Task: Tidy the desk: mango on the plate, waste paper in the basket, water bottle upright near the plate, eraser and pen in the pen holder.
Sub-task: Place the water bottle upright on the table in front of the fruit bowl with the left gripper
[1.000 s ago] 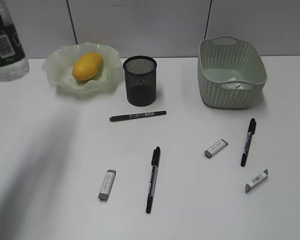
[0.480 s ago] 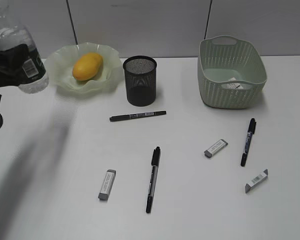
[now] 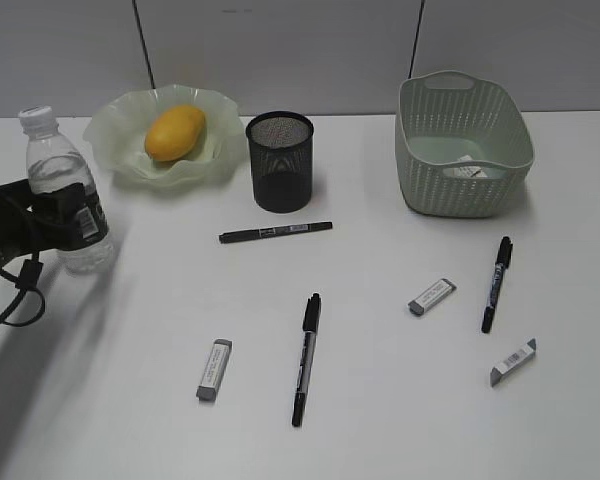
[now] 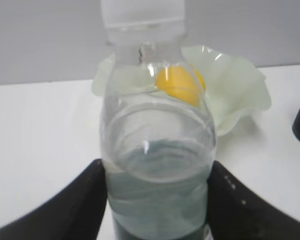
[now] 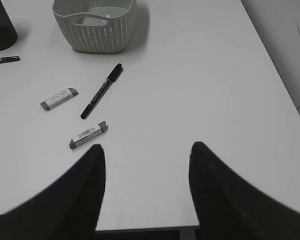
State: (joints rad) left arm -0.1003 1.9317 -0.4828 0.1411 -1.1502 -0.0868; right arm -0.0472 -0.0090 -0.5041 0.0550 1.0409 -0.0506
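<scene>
My left gripper is shut on the water bottle, which is upright with its base at the table, left of and in front of the plate. In the left wrist view my jaws clasp the bottle at its label. The mango lies on the plate. The pen holder stands right of the plate. Three pens and three erasers lie on the table. My right gripper is open and empty.
The basket stands at the back right with a white scrap inside. The right wrist view shows the basket, a pen, two erasers and the table's near right corner.
My left gripper has brought the bottle down from the upper left edge and rightward. It now stands upright at table level beside the plate.
</scene>
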